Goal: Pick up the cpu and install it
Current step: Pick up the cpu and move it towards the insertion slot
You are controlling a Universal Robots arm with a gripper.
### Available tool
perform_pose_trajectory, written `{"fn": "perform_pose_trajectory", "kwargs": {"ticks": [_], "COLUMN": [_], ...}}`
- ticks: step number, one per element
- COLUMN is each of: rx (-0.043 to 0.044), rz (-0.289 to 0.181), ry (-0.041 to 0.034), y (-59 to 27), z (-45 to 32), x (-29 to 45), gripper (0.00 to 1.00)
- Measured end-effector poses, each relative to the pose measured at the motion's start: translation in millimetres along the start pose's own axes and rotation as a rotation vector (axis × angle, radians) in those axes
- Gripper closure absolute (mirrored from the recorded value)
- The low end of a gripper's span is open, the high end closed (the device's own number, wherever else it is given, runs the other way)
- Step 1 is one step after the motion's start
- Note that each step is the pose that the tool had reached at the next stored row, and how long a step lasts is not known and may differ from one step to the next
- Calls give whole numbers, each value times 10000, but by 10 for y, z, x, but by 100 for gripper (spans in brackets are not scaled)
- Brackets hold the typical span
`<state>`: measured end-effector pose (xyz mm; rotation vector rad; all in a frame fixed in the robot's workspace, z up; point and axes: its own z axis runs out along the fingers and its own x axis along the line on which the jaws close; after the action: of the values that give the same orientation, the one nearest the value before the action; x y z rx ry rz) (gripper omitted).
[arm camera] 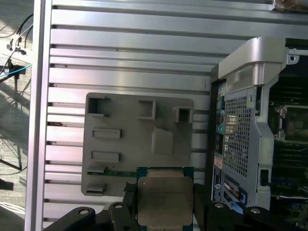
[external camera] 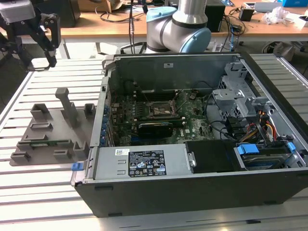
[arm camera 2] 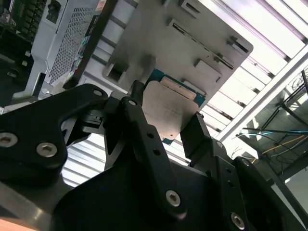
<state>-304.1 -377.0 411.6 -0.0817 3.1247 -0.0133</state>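
The jaws are clamping the cpu (arm camera 2: pixel 169 107) by two opposite edges, with its silvery metal top facing both wrist cameras. The gripper (arm camera 2: pixel 166 112) is hanging in the air over the grey plastic fixture (arm camera: pixel 139 139), which is lying on the slatted aluminium table (arm camera: pixel 125 53). In the exterior view the gripper is sitting high at the exterior view's left, well apart from the open computer case (external camera: pixel 192 190), where the dark motherboard socket (external camera: pixel 161 111) is lying exposed.
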Motion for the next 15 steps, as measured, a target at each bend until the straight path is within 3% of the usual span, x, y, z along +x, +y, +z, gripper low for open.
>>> {"fn": "perform_pose_trajectory", "kwargs": {"ticks": [15], "rx": [-1], "rz": [-1], "ry": [6], "y": [-37], "z": [13], "x": [-751], "gripper": [45]}}
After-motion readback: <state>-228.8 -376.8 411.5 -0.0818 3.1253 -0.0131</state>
